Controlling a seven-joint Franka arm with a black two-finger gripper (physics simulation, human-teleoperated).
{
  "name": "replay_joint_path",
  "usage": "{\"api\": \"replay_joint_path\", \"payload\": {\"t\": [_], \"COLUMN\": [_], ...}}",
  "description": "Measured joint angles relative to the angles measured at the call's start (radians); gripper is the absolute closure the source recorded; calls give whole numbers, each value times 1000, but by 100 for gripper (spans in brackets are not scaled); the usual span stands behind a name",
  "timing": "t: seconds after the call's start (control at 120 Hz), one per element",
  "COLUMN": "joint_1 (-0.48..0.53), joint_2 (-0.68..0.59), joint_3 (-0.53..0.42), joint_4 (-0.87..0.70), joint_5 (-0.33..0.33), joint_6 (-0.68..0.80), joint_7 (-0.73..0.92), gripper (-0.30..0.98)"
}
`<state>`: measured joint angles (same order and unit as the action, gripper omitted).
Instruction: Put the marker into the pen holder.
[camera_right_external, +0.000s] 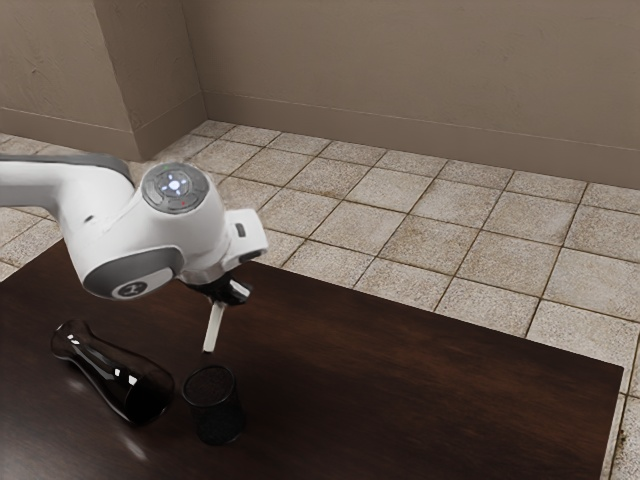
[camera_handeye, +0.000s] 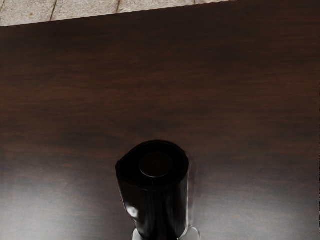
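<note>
Marker pinched above the pen holder

The gripper (camera_right_external: 230, 294) is closed to a narrow pinch on the marker (camera_right_external: 214, 327), a slim, straight, pale stick with a dark tip. It hangs at a slant in the air, outside the pen holder (camera_right_external: 219, 419); its tip is near the rim, though whether it is directly over the opening I cannot tell. The pen holder is a black, round-mouthed cylinder standing on the table (camera_right_external: 430, 400), whose dark wood is smooth, grained and faintly glossy. Near it a clear glass carafe (camera_right_external: 112, 372) lies on its side, narrow at the waist and dark at one end. There is one marker, one pen holder and one carafe. Rough, square stone tiles (camera_right_external: 400, 228) cover the floor. In the wrist view is one black, cylindrical form (camera_handeye: 156, 200) with a disc in its round end; which thing it is, I cannot tell.
</note>
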<state>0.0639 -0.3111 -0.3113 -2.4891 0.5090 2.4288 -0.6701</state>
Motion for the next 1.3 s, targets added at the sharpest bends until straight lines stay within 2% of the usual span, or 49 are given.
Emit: {"api": "replay_joint_path", "payload": {"t": [0.183, 0.292, 0.417, 0.55, 0.783, 0.85, 0.917, 1.017, 1.075, 1.158, 1.208, 1.3], "joint_1": [-1, 1, 6, 11, 27, 111, 149, 155, 136, 152, 126, 129], "joint_2": [-118, -172, -202, -209, -197, -84, 74, 277, 327, 335, 321, 314], "joint_3": [-71, -123, -131, -132, -153, -148, -88, -24, 31, 81, 152, 228], "joint_4": [-100, -146, -186, -198, -186, -60, 183, 646, 818, 919, 937, 946], "joint_5": [25, -27, -81, -108, -130, -131, -153, -238, -292, -343, -382, -424], "joint_6": [33, 26, 19, 15, 14, 6, -48, -274, -421, -580, -651, -745], "joint_7": [-118, -181, -240, -290, -340, -348, -329, -246, -186, -97, -49, 30], "gripper": [79, 79, 79, 79, 31, 22, 16, 10, 8, 5, 4, 3]}}
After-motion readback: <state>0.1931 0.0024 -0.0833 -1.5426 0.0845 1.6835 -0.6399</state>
